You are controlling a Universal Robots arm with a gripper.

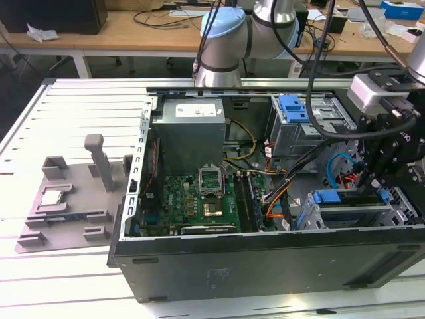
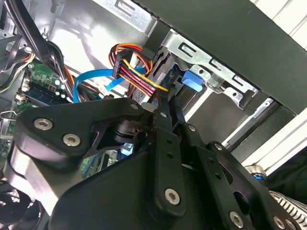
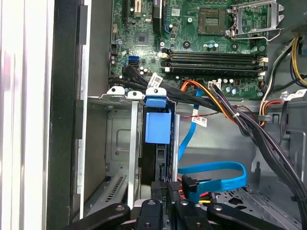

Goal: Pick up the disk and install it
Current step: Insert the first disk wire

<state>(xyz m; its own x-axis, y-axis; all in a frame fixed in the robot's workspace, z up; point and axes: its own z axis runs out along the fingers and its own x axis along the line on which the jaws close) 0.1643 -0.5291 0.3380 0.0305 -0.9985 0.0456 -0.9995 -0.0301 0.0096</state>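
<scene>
Workshop setting: white slatted counter (image 1: pixel 73 106) carrying an open computer case (image 1: pixel 265 259), wooden desks along the top of the frame. End effector (image 1: pixel 372 183) at right of the exterior view, black, pointing down into the drive cage (image 1: pixel 352 216) at the case's lower right corner. Fingers (image 2: pixel 163 124) drawn close together around the end of the disk (image 3: pixel 157 143); grip contact itself hard to confirm. Disk stands on edge in a cage slot, blue carrier tab (image 3: pixel 156 101) uppermost in the first wrist view. Arm reaches in from the upper middle of the frame, pale blue joint (image 1: pixel 222 40) above the case. Motherboard (image 1: pixel 192 203) lies centre; grey fixture tray (image 1: pixel 73 199) at left.
</scene>
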